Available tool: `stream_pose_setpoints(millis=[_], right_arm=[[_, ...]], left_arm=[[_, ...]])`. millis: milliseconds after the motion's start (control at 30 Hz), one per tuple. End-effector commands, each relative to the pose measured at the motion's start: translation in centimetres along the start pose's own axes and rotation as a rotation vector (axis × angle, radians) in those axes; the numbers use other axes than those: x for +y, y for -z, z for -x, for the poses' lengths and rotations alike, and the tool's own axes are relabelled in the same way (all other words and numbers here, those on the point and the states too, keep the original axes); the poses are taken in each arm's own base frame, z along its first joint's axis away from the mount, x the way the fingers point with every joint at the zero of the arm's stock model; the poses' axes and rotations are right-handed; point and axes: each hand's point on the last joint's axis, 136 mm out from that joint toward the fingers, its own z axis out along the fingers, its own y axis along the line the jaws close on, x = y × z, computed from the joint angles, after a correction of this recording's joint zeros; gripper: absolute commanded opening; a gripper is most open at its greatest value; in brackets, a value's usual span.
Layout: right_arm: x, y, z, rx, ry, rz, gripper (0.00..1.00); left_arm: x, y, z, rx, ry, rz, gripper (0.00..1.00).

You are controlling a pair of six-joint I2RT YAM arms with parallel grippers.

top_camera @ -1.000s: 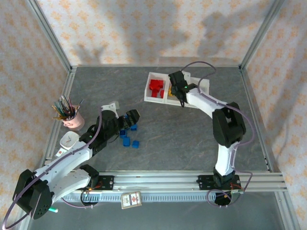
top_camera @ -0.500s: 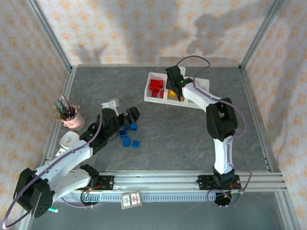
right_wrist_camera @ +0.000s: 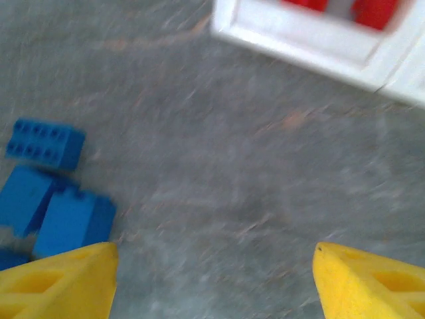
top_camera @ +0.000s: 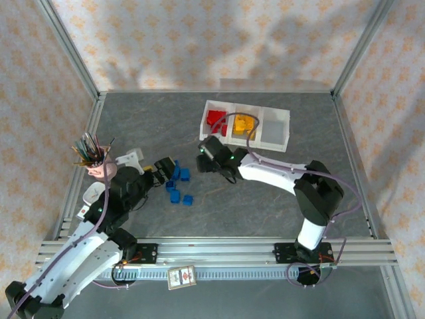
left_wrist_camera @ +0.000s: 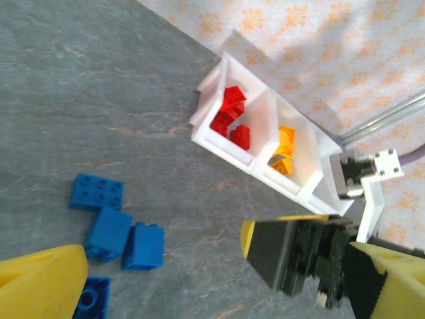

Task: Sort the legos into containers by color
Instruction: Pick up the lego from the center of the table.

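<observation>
The containers [top_camera: 279, 113] are one white three-bin tray at the back; the same tray [left_wrist_camera: 219, 143] lies ahead in the left wrist view and its wall [right_wrist_camera: 292, 43] crosses the top of the right wrist view. Red legos [top_camera: 214, 119] fill its left bin, orange legos [top_camera: 243, 124] the middle one. Several blue legos [top_camera: 176, 191] lie loose on the table. My left gripper [top_camera: 166, 166] hangs open just left of these blue bricks [left_wrist_camera: 109, 232], nothing between its fingers. My right gripper [top_camera: 202, 151] is open over bare table, right of the blue bricks [right_wrist_camera: 66, 219].
A pink cup of pens [top_camera: 98, 163] stands at the left edge. A small card [top_camera: 180, 277] lies on the front rail. The right arm's black and yellow gripper [left_wrist_camera: 292, 256] crosses the left wrist view, close to the left gripper [left_wrist_camera: 216, 279].
The right arm has swung from over the tray down and left to the table beside the blue bricks, and its jaws have opened. The left arm has drawn back slightly leftward.
</observation>
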Motion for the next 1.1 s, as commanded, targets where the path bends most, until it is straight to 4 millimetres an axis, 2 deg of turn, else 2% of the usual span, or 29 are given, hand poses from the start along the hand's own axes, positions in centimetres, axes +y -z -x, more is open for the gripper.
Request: stream_pose_setpoints(millis=[0,200,400,533,767,933,1067], right_arm=[[1.8,-0.9,-1.2,0.028,-0.032,0.037,0.77],[6.4,-2.7,-2.9,0.065,-0.015,0.093,0.79],[8.6,-5.2,-3.2,0.089,-0.005,0.106,0.78],[8.6,-7.1,-3.9,0.112,0.007,0.073,0.71],[8.1,-8.7,-3.9,0.106,0.019,0.015,0.54],[7.7,-8.2,-3.3,0.084,0.022,0.003,0.38],[7.0,-6.6,-2.6,0.057,0.011,-0.003,0.32]], left_arm=[[3.7,1.2,-1.3,0.019,0.018,0.131,0.99],[4.4,2.0,-1.7,0.001,0.077,0.122,0.99],[4.9,1.9,-1.4,-0.012,0.077,0.16,0.99],[4.7,1.7,-1.2,-0.014,0.078,0.155,0.99],[4.2,1.2,-1.2,-0.008,0.074,0.142,0.99],[3.7,1.0,-1.1,-0.003,0.069,0.129,0.99],[3.0,0.8,-0.9,0.003,0.063,0.105,0.99]])
